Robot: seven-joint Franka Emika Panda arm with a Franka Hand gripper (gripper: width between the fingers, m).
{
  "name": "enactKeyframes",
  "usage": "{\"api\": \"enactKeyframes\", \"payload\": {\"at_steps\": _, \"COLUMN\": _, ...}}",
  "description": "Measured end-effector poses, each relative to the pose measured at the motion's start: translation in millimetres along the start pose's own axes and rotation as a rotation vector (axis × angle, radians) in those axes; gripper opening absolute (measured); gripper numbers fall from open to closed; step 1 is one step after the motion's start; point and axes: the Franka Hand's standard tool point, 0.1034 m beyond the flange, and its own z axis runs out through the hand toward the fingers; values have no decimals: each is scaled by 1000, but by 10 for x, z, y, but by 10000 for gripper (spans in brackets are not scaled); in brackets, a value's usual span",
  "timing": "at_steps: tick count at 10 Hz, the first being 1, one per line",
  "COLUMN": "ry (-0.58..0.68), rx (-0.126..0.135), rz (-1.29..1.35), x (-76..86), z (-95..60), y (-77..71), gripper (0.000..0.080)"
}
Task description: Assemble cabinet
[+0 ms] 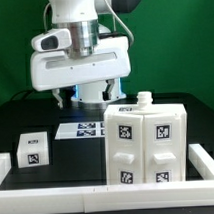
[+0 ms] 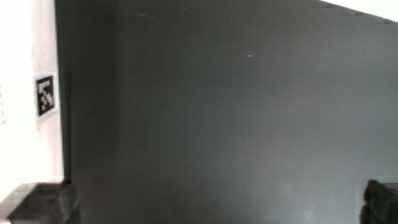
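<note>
The cabinet (image 1: 146,144) is a tall white box with panelled door fronts, small handles and black-and-white tags. It stands upright on the black table at the exterior view's right, with a small white knob on its top. My gripper (image 1: 91,96) hangs high over the table, nearer the exterior camera than the marker board and to the left of the cabinet, apart from it. In the wrist view the gripper (image 2: 206,202) is open wide, with one dark fingertip (image 2: 36,205) low in each corner and only black table between them. It holds nothing.
A small white tagged cube (image 1: 34,148) sits at the exterior view's left. The marker board (image 1: 81,129) lies flat mid-table. White low walls (image 1: 58,189) border the front and sides. A white tagged edge (image 2: 39,97) shows in the wrist view.
</note>
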Motion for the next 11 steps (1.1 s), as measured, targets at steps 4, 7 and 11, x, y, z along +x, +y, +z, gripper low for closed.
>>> {"api": "enactKeyframes", "payload": {"at_steps": 4, "ry": -17, "rx": -6, "rz": -26, "x": -340, "z": 145, "y": 644, "gripper": 797}}
{"api": "enactKeyframes", "payload": {"at_steps": 7, "ry": -23, "rx": -12, "rz": -87, "x": -377, "z": 295, "y": 855, "gripper": 797}}
{"api": "enactKeyframes", "payload": {"at_steps": 11, "ry": -26, "rx": -10, "rz": -87, "x": -379, "z": 310, "y": 844, "gripper": 797}}
